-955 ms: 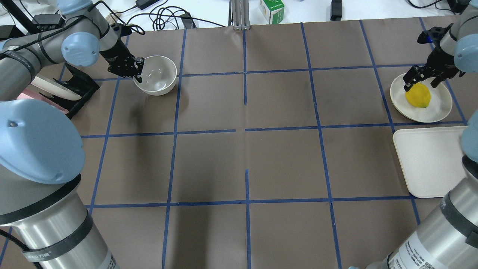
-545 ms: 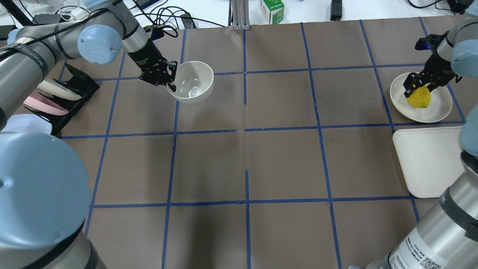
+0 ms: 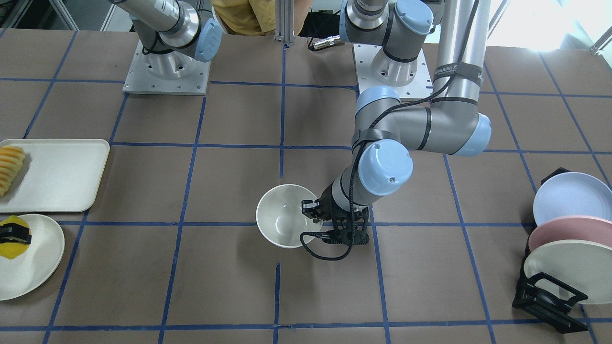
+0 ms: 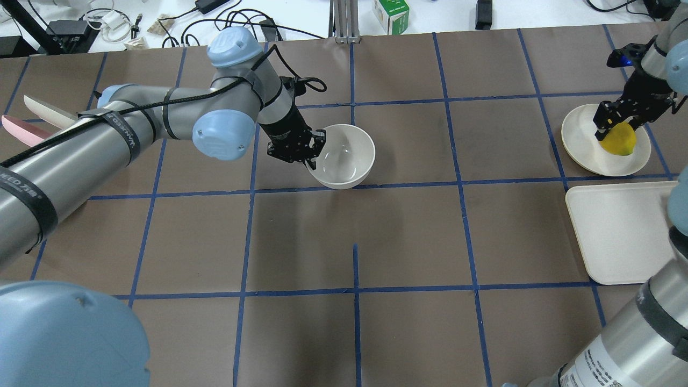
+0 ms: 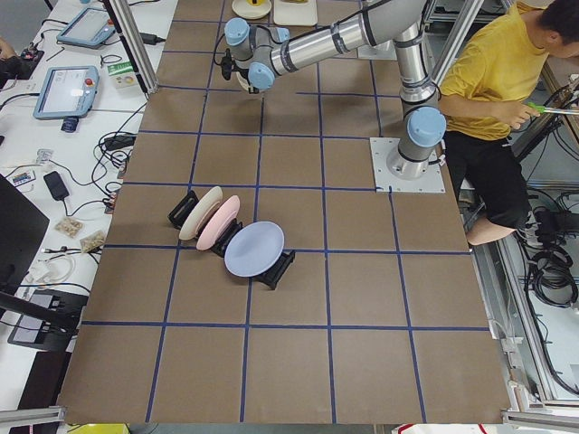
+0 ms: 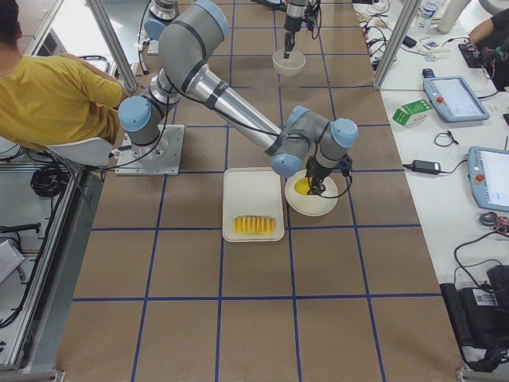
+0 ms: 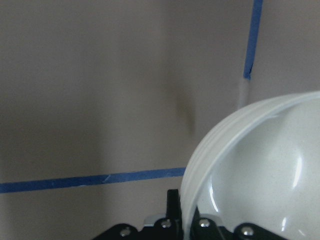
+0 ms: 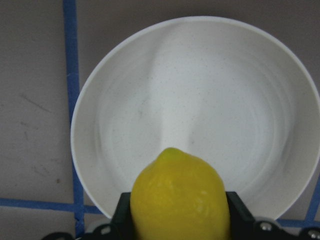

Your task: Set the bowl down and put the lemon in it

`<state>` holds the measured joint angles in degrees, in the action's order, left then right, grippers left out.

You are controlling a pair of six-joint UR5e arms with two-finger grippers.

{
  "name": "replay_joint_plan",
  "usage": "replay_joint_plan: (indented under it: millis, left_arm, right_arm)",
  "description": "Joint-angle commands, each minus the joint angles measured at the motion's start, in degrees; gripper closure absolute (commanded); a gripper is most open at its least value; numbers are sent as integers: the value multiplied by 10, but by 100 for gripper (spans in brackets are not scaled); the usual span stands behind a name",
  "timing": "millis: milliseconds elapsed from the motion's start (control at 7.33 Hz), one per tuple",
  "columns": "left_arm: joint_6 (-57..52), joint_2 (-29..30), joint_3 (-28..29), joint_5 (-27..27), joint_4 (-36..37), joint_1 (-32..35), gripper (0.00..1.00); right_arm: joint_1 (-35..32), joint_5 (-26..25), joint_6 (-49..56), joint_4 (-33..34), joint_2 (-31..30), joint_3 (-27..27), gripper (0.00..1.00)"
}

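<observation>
Upper centre of the bench (image 4: 408,236), the left fingers (image 4: 310,160) pinch the bowl (image 4: 346,156) by its rim; so thin a hold may let it tip. Upper right, over the plate (image 4: 583,153), the right fingers (image 8: 239,212) squeeze the round lemon (image 4: 621,141), which might squirt out.

Left gripper (image 4: 313,160) has carried the bowl (image 4: 346,158) toward the table (image 4: 408,236) centre; right gripper (image 4: 615,126) now clasps the lemon (image 4: 621,142).

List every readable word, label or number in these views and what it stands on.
"...EED" plus unreadable characters: black strap on the left arm.
White label on the right arm: too small to read.
Green carton: print too small to read.
Bowl and lemon: no text.
</observation>
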<state>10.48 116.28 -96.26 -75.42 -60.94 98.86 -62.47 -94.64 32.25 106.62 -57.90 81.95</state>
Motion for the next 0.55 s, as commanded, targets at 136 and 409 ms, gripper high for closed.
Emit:
replay_joint_plan:
  millis: [136,409]
  left_arm:
    - [25,0,-46,-10,66,16,100]
    - [40,-2,-32,-4,79,6,0]
  right_arm:
    - [-67,2,-115,-103,-85,-17,100]
    - [-112,25,-194,-160,-101,-47,100]
